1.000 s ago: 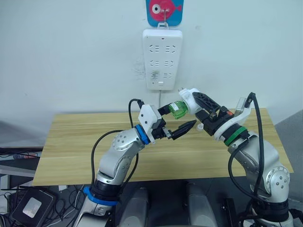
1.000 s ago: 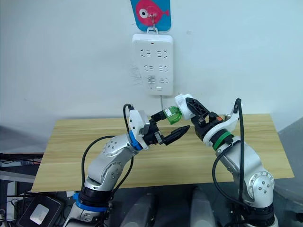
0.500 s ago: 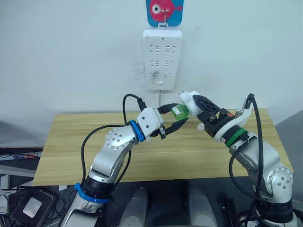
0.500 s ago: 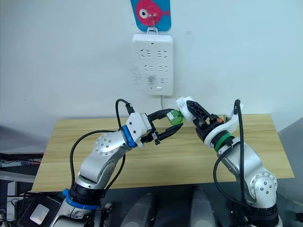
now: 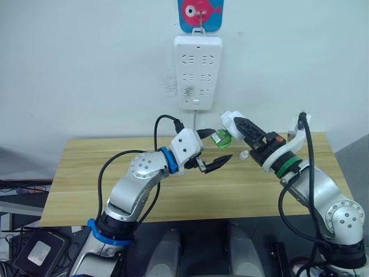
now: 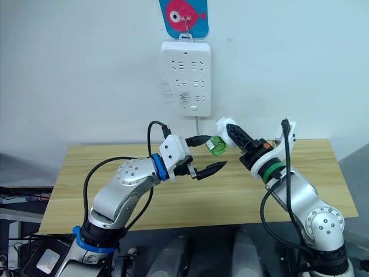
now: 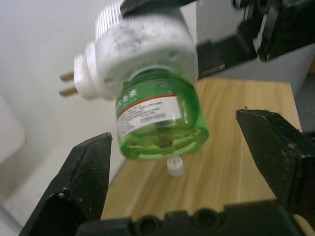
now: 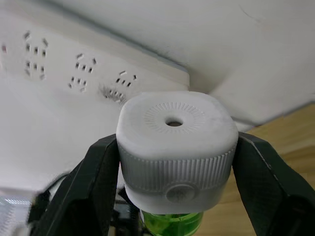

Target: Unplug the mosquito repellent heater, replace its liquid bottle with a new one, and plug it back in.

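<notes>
The mosquito repellent heater (image 5: pixel 230 122), a white drum with its plug prongs free, hangs above the table with my right gripper (image 5: pixel 233 126) shut on it. In the right wrist view the fingers (image 8: pixel 101 182) press both sides of the heater (image 8: pixel 174 142). A green liquid bottle (image 5: pixel 221 138) sticks out of the heater's underside towards my left arm. My left gripper (image 5: pixel 221 145) is open, one finger on either side of the bottle (image 7: pixel 158 123). Neither finger (image 7: pixel 86 179) touches it.
A tall white power strip (image 5: pixel 198 72) hangs on the wall behind, under a pink fish sign (image 5: pixel 200 14). The wooden table (image 5: pixel 86 173) lies below both arms. A small white piece (image 5: pixel 245 154) lies on it under the right gripper.
My left gripper moved in round the green bottle, and its fingers stand as wide apart as before. The bottle is still in the heater. The right arm has shifted slightly.
</notes>
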Controlling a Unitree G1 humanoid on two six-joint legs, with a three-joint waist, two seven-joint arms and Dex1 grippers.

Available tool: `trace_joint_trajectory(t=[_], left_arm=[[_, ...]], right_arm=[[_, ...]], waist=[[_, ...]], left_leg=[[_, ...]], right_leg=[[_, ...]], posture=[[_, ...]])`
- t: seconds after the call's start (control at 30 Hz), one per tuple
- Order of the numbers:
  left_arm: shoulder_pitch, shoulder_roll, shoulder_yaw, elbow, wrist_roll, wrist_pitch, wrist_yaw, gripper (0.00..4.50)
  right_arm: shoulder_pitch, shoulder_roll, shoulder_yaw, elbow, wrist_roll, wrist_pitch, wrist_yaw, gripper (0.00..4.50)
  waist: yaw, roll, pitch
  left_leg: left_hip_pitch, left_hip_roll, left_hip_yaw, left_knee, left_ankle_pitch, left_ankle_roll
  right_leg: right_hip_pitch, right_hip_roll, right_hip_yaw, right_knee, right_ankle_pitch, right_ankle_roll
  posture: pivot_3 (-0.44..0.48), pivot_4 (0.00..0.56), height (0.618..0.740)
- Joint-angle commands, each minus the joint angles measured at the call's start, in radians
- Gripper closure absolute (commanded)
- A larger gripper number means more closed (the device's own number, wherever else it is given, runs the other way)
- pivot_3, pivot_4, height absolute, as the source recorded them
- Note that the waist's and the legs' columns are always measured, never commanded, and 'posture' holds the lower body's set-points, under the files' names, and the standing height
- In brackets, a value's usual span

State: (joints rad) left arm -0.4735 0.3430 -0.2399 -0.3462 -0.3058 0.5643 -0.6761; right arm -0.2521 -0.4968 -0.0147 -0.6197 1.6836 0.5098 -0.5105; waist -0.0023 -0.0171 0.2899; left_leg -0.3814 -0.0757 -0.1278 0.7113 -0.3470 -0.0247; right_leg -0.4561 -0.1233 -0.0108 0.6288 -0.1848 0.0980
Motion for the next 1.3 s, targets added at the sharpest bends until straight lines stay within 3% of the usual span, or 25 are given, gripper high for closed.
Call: trace_joint_trajectory(t=[0.03, 0.3, 0.4, 0.57, 0.8, 0.93, 0.97, 1.3], left_arm=[[-0.042, 0.009, -0.002, -0.035, -0.012, 0.051, 0.001, 0.00], [-0.091, 0.014, -0.032, -0.004, 0.000, 0.107, -0.007, 0.00], [-0.089, 0.015, -0.045, -0.007, 0.008, 0.116, -0.004, 0.62], [-0.078, 0.003, -0.052, -0.008, 0.009, 0.132, 0.004, 2.16], [-0.078, -0.012, -0.053, -0.005, 0.020, 0.122, 0.022, 2.20], [-0.070, -0.023, -0.053, -0.009, 0.024, 0.105, 0.029, 2.20], [-0.068, -0.024, -0.053, -0.011, 0.022, 0.108, 0.031, 2.20], [-0.075, -0.041, -0.052, -0.019, 0.003, 0.112, 0.021, 2.20]], right_arm=[[-0.020, -0.048, 0.002, -0.046, -0.106, 0.049, 0.110, 1.51], [0.001, -0.056, 0.010, -0.070, -0.239, 0.084, 0.206, 1.51], [0.001, -0.045, 0.015, -0.079, -0.260, 0.090, 0.217, 1.51], [0.000, -0.033, 0.023, -0.091, -0.287, 0.105, 0.241, 1.51], [-0.007, -0.034, 0.038, -0.103, -0.340, 0.130, 0.274, 1.51], [-0.020, -0.011, 0.051, -0.097, -0.380, 0.134, 0.281, 0.14], [-0.024, -0.002, 0.054, -0.095, -0.392, 0.135, 0.278, 0.01], [-0.028, 0.065, 0.048, -0.070, -0.427, 0.169, 0.274, 0.00]], waist=[[0.000, 0.000, 0.000], [0.000, 0.000, 0.000], [0.000, 0.000, 0.000], [0.000, 0.000, 0.000], [0.000, 0.000, 0.000], [0.000, 0.000, 0.000], [0.000, 0.000, 0.000], [0.000, 0.000, 0.000]], left_leg=[[0.000, 0.000, 0.000, 0.000, 0.000, 0.000], [0.000, 0.000, 0.001, 0.000, 0.000, 0.000], [0.000, 0.000, 0.001, 0.000, 0.000, 0.000], [0.000, 0.000, 0.000, 0.000, 0.000, 0.000], [0.000, 0.000, 0.001, 0.000, 0.000, 0.000], [0.000, 0.000, 0.001, 0.000, 0.000, 0.000], [0.000, 0.000, 0.001, 0.000, 0.000, 0.000], [0.000, 0.000, 0.000, 0.000, 0.000, 0.000]], right_leg=[[0.000, 0.000, 0.000, 0.000, 0.000, 0.000], [0.000, 0.000, 0.000, -0.001, 0.000, 0.000], [0.000, 0.000, 0.000, 0.000, 0.000, 0.000], [0.000, 0.000, 0.000, -0.001, 0.000, 0.000], [0.000, 0.000, 0.000, -0.001, 0.000, 0.000], [0.000, 0.000, 0.000, -0.001, 0.000, 0.000], [0.000, 0.000, 0.000, -0.001, 0.000, 0.000], [0.000, 0.000, 0.000, 0.000, 0.000, 0.000]], posture=[[0.011, 0.263, 0.740], [0.005, 0.268, 0.740], [0.005, 0.268, 0.740], [0.007, 0.269, 0.740], [0.009, 0.269, 0.740], [0.008, 0.268, 0.740], [0.006, 0.267, 0.740], [0.002, 0.259, 0.740]])
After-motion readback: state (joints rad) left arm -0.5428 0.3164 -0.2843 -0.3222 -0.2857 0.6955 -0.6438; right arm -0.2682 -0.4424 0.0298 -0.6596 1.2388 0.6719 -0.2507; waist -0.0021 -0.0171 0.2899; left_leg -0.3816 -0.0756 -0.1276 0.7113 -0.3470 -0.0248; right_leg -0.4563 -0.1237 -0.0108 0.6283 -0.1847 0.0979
